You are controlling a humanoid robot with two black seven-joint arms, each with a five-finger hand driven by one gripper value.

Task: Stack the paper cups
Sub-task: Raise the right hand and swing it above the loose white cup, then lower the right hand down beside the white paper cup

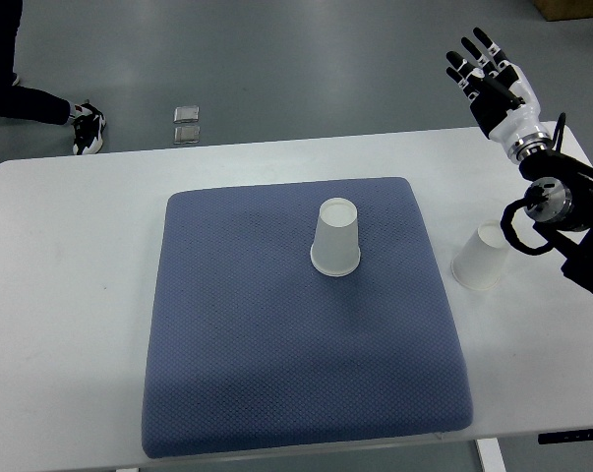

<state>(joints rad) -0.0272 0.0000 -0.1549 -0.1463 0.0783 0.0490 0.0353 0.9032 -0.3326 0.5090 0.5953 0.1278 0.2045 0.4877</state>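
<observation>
A white paper cup (336, 237) stands upside down on the blue mat (247, 334), slightly right of its middle. A second white paper cup (481, 258) stands upside down on the bare table to the right of the mat, partly behind my right forearm. My right hand (483, 71) is raised beyond the table's far right edge, well above and behind that cup, fingers spread and holding nothing. The left arm does not show.
The white table (70, 295) carries the mat. On the grey floor beyond it lie two small square objects (187, 125). A person's leg and shoe (88, 129) show at the top left.
</observation>
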